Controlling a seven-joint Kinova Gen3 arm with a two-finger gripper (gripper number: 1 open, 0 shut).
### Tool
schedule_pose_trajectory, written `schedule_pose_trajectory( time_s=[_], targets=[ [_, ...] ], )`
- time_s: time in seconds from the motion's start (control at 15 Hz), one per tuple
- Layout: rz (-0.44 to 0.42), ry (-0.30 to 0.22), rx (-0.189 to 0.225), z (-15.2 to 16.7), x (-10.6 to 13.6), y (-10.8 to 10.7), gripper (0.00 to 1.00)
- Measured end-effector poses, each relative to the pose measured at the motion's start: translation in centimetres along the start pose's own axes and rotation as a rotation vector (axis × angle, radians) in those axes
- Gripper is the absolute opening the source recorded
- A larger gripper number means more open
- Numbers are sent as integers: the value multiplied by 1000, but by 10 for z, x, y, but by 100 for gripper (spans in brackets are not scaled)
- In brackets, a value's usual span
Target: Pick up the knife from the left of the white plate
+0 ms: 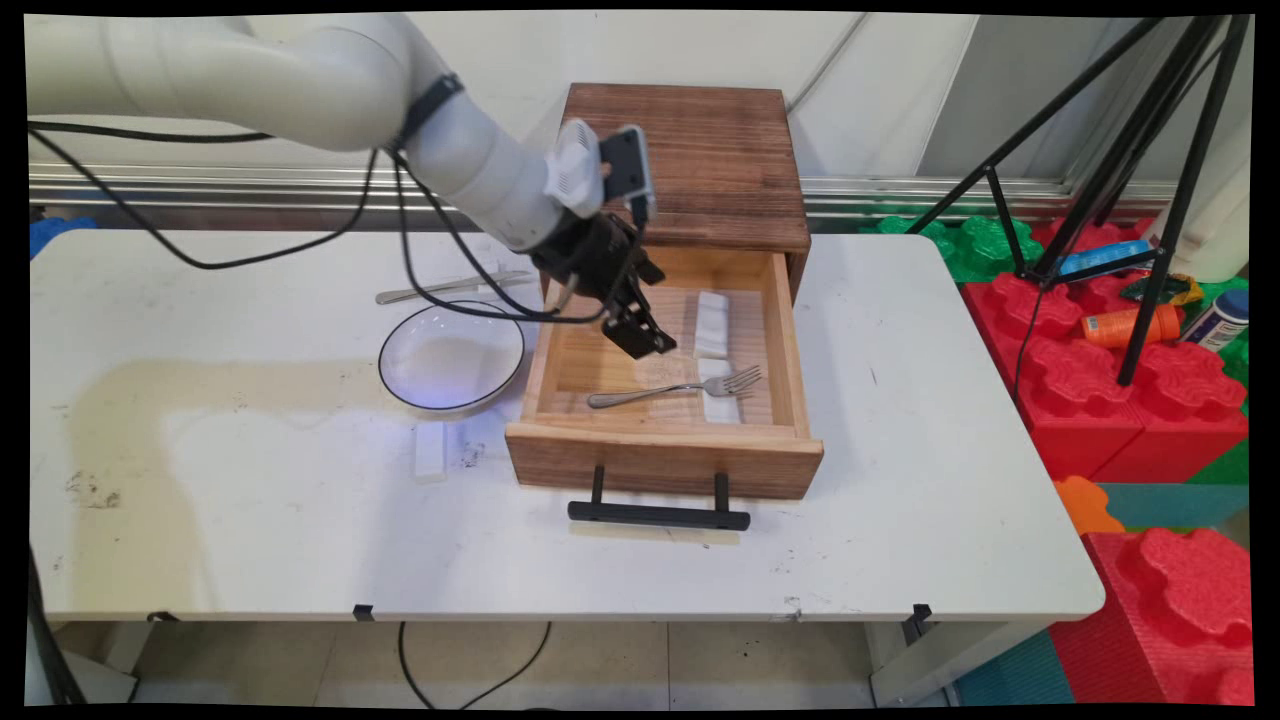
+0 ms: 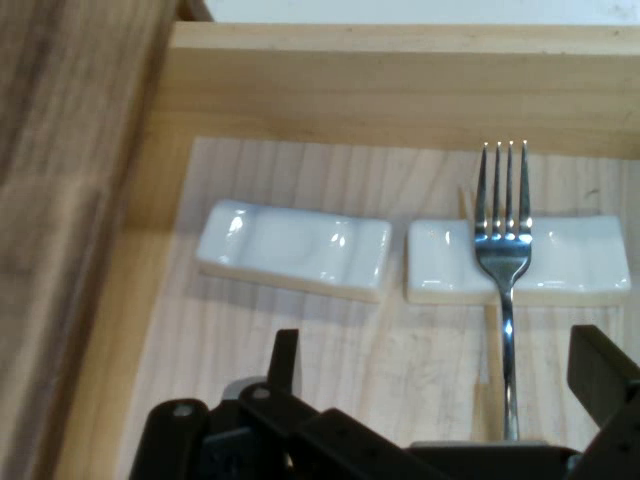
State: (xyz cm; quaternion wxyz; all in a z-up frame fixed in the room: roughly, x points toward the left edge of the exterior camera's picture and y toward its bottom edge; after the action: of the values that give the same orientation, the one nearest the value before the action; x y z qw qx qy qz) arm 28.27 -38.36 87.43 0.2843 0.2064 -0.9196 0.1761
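The gripper (image 1: 648, 343) hangs above the open drawer (image 1: 662, 440), fingers apart and holding nothing. At its 5 o'clock lies the fork (image 2: 505, 268) — tines on a white rest (image 2: 560, 262), a second rest (image 2: 292, 248) just beside. A bowl (image 1: 451, 357) sits at the drawer's 9 o'clock.

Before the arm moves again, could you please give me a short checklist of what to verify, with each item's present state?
1. Drawer pulled fully open: ok.
2. Claw above the drawer floor, touching nothing: ok.
3. Claw open: ok, fingers spread wide in the hand view.
4. Fork lying with its tines on a white rest: ok.
5. Second rest lying clear of the fork: ok.
6. Bowl outside the drawer, left of it: ok.
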Motion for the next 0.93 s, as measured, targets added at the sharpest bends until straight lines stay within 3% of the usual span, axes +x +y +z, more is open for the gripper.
schedule_pose_trajectory(
  time_s=[0.47,0.73,0.93],
  targets=[
    [-61,30,111,-88,-27,10,100],
    [-101,-2,171,-138,-62,16,100],
    [-113,-28,190,-160,-81,17,100]
  ],
)
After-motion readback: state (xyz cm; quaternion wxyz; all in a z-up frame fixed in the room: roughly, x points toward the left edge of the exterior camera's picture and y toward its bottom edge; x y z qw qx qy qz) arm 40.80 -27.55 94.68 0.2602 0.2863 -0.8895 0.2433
